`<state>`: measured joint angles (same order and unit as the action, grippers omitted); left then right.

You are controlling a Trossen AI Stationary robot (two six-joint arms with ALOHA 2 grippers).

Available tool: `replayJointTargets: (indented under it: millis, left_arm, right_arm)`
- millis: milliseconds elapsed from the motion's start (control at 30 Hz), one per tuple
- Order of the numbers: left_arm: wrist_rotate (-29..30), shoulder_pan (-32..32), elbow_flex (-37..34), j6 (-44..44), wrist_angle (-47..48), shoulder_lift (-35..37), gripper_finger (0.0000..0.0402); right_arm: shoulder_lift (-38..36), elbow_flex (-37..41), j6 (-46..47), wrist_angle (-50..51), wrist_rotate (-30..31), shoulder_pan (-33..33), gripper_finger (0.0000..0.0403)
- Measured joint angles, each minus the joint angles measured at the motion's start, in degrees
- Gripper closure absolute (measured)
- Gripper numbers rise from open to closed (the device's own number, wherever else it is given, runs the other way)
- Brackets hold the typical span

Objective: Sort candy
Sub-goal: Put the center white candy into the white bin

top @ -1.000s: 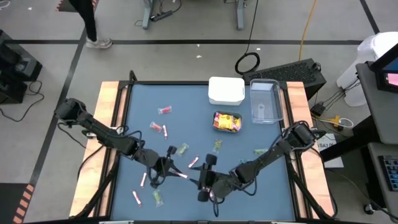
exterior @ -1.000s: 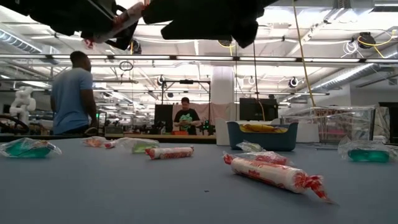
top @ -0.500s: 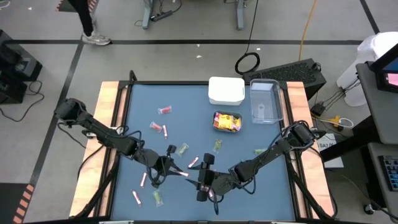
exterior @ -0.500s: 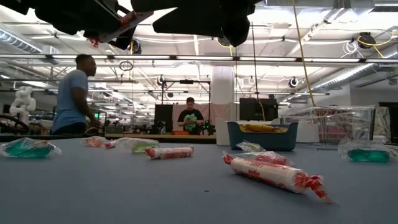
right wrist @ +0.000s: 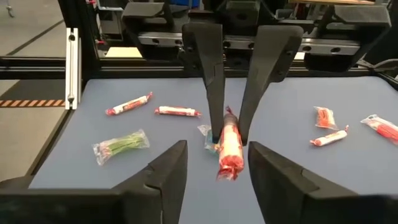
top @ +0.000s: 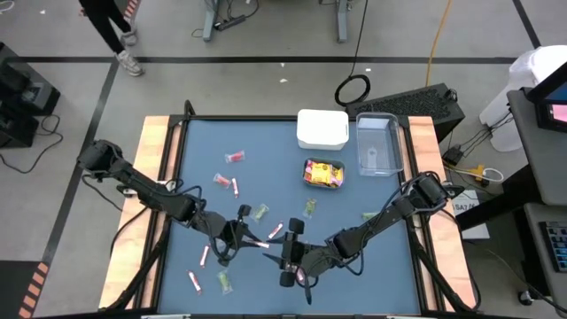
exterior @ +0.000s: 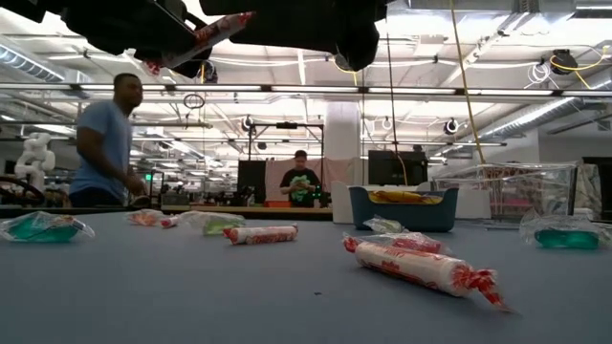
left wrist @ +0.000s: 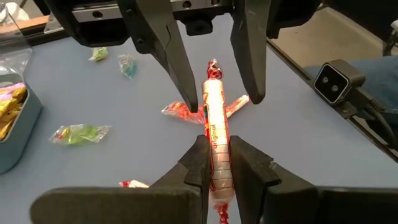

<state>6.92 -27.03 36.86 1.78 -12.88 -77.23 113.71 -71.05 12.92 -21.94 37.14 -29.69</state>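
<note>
My left gripper (left wrist: 214,146) is shut on a pink-white stick candy (left wrist: 212,106), held above the table near its front middle (top: 257,241). My right gripper (right wrist: 217,149) faces it, open. Its fingers (left wrist: 249,68) stand on either side of the stick's free end (left wrist: 212,68) without touching it. In the low view the stick (exterior: 218,27) shows under the dark arms at the top. Other candy lies loose on the blue table: sticks (top: 204,255), green pieces (top: 260,213) and red pieces (top: 234,157). My left gripper pinches the stick between its two fingertips (left wrist: 200,152), on its rear part (left wrist: 216,155), with the twisted wrapper end (left wrist: 221,214) poking out behind. The fingers come from the table's left, slanting slightly down, and the stick runs on along them. It is lifted clear of the table.
A teal container (top: 306,174) with yellow packets sits right of centre. Behind it stand a white container (top: 322,129) and a clear one (top: 377,144). Wooden side rails (top: 159,177) border the table. People move in the room beyond.
My right gripper has shifted slightly toward the stick held by the left gripper. In the low view the stick's free end now shows farther out from under the arms. A person behind the table has walked on.
</note>
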Motion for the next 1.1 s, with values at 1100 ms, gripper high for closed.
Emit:
replayJointTargets:
  millis: [1100]
  left_arm:
    - [2.4,0.0,0.0,-10.4,-0.6,0.0,0.0329]
  right_arm:
    - [0.0,0.0,2.9,1.9,1.6,1.0,0.0364]
